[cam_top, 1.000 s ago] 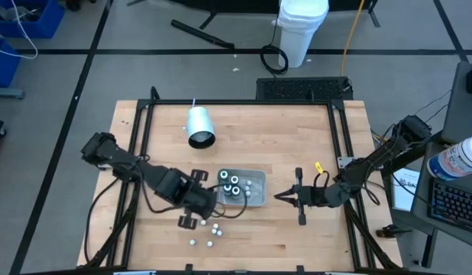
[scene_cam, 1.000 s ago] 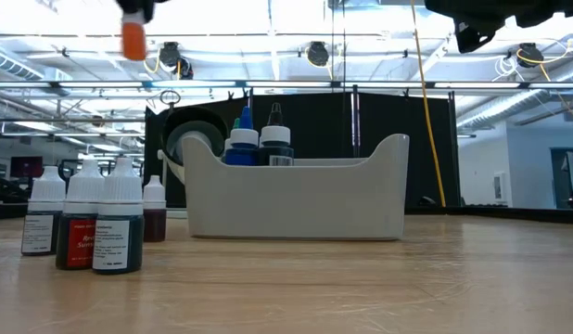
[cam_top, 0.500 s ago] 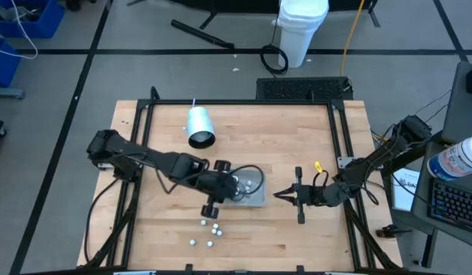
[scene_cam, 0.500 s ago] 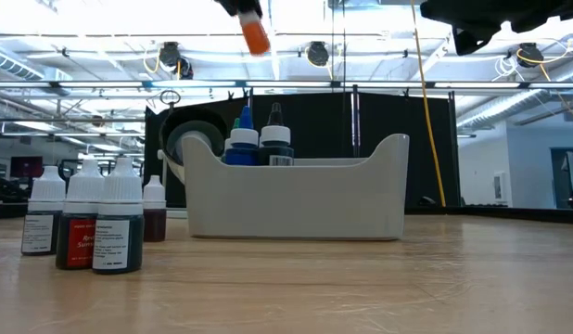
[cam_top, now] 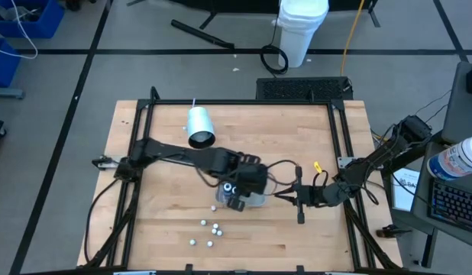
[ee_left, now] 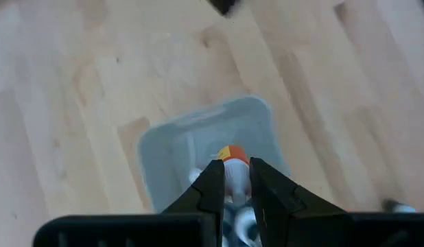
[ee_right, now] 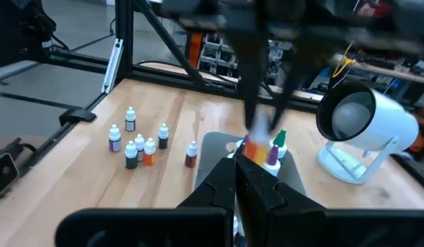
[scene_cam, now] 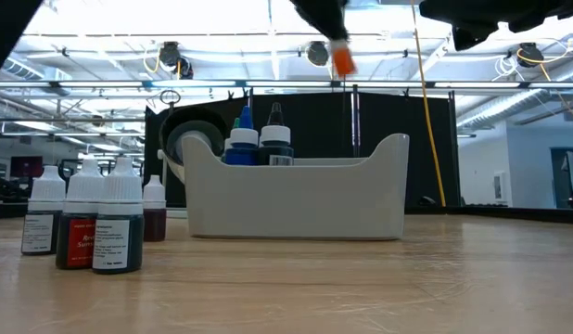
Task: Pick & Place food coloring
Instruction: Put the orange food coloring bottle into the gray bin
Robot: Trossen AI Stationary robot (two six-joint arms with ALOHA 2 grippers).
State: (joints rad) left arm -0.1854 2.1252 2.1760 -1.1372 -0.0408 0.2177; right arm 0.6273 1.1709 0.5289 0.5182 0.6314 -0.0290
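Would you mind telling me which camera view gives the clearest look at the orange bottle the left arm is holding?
The left wrist view: the orange bottle sits pinched in the left tool, directly above the tray. The low view shows it high and blurred. The right wrist view shows it blurred. In the high view the arm hides it.

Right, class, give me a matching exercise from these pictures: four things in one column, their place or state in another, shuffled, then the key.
1. left gripper
2. right gripper
3. white lamp
4. loose bottles

A. standing on its round base
B. shut on an orange bottle, above the tray
C. standing on the table beside the tray
D. shut, holding nothing

Pairs: 1-B, 2-D, 3-A, 4-C
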